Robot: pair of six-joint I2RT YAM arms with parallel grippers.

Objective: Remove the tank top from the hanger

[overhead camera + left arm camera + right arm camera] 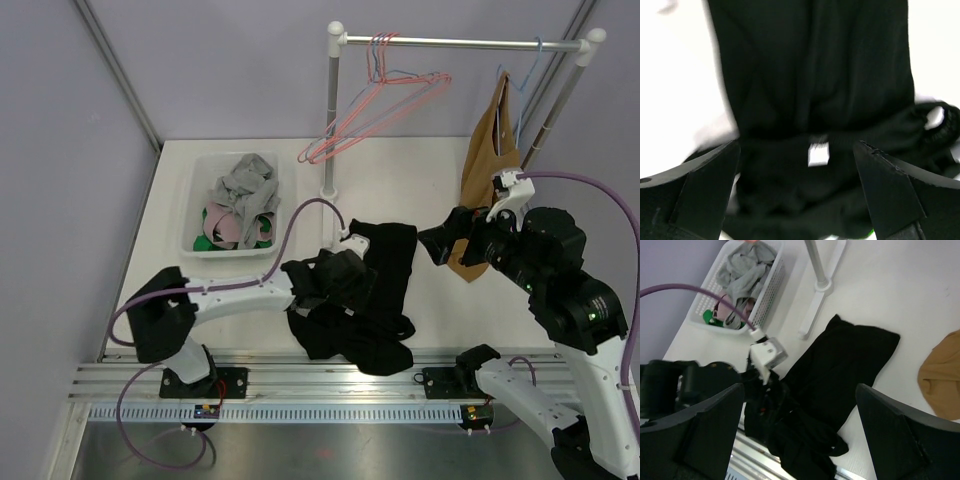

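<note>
- Lying crumpled on the table, black tank top [365,300], off any hanger, in front of the clothes rack [460,42] and nearer the table's front edge than its post.
- Hovering low over that heap, left gripper [796,144], jaws spread wide, gripping nothing; black cloth and a small white label [818,153] between them in the wrist view.
- Raised above the table in front of the rack's right end, right gripper [800,387], jaws wide apart and empty, just beside the heap's right edge.
- White table [420,180] under the rack; plain lilac walls [230,70] behind it and to its left.
- Counted: one rack; one white basket [195,215] left of the rack's post, holding grey, pink and green cloth; one tan garment [488,150] hanging at the rack's right end; two grippers.
- Pink wire hangers [380,110] bunched bare on the rail's left part; blue hanger wire [520,100] beside the tan garment; exact number of each unclear.
- One black piece or several in the heap: cannot tell.
</note>
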